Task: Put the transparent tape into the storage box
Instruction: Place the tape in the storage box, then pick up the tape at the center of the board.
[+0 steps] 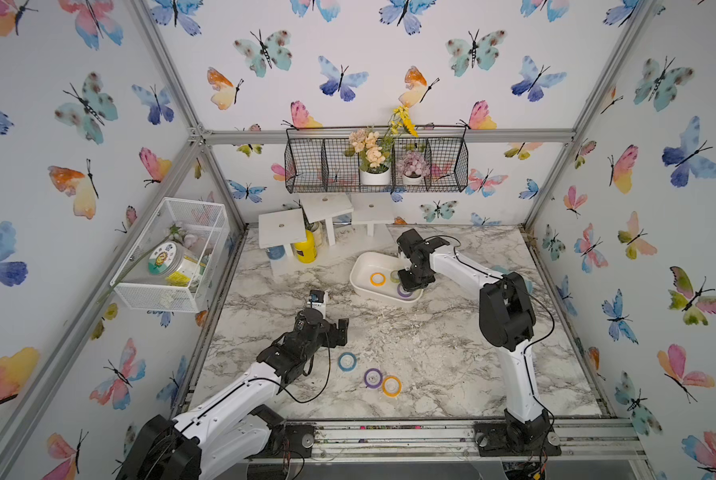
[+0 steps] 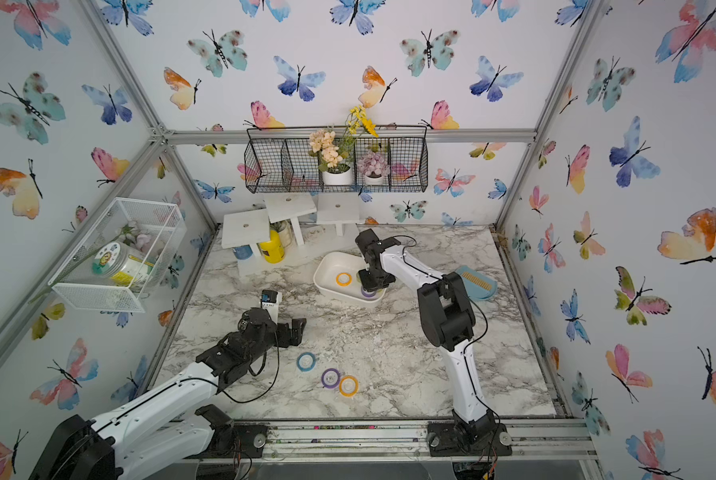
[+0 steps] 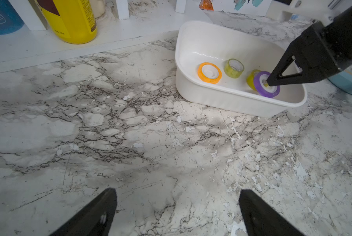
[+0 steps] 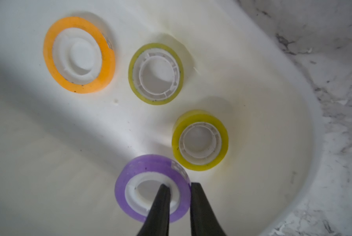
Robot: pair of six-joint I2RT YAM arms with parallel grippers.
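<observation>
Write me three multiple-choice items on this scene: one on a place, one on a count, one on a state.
1. Where is the blue roll?
A. in a wall basket
B. on the table
C. on the white shelf

2. How many rolls are in the white tub?
A. two
B. four
C. six

3. The left claw is:
A. open and empty
B. shut on a roll
C. shut on a bottle

Key:
1 B: it lies on the marble, outside the tub.
2 B: the orange roll, two yellow-green rolls, and the purple roll pinched by the right claw.
3 A: its fingers stand wide apart with nothing between them.
</observation>
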